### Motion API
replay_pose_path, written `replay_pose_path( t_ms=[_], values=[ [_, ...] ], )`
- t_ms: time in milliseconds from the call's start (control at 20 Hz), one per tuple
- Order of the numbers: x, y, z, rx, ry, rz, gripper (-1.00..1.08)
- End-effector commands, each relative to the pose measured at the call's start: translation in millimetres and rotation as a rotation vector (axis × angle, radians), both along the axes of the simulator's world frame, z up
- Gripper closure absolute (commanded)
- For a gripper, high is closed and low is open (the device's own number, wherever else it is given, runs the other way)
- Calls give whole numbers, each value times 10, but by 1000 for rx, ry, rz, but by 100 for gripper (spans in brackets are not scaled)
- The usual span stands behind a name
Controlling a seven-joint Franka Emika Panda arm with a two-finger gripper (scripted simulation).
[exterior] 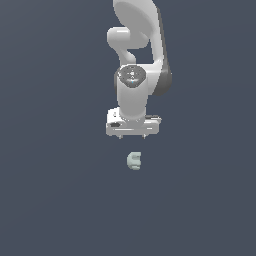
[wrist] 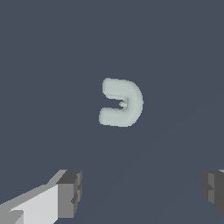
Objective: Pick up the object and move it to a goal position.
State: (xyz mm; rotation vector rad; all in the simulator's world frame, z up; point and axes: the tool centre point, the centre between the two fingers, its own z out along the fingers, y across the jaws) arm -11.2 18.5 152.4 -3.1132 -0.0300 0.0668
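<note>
**Gripper spread wide above a free-lying object**

Exterior view. White Panda arm (exterior: 135, 55) comes down from the upper edge of the picture, wrist pointing straight down. The gripper (exterior: 132, 136) sits at its lower end, a white crossbar with two short finger stubs showing under it, set wide apart. Nothing between them. Below the gripper, apart from it with a clear strip of bare surface between, lies the object (exterior: 134, 161): a small, pale grey-green, rounded lump, far smaller than the gripper body. Notches face the exterior view's right. It lies almost directly under the midpoint of the gripper. The worktop (exterior: 50, 200) is a flat, uniform slate-blue; no edges in sight.

Wrist view. The camera looks down on the object (wrist: 121, 103), which fills the middle of the picture. Shape is clearer here: a curved back on one side, two arms and a small nub between them on the other, giving a rough E or C outline. It lies flat on the worktop (wrist: 52, 65), untouched. Two dark grey fingertips (wrist: 72, 192) appear at the lower corners, one on a white finger body, the other cut by the picture's edge. Jaws released, wide apart, grasping nothing. The object is away from both pads and not between them in this picture.
</note>
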Motion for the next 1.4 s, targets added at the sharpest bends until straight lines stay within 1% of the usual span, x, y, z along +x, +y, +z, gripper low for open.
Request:
replay_pose_path(
  t_ms=[0, 150, 400, 550, 900, 1350],
  values=[
    [0, 0, 0, 0, 0, 0, -92],
    [17, 36, 3, -2, -4, 12, -92],
    [76, 189, 27, -11, -18, 68, -92],
    [74, 209, 39, -12, -19, 77, -92],
    [148, 184, -50, -12, -22, 46, -92],
    [416, 119, -403, -22, -34, -58, -92]
  ],
)
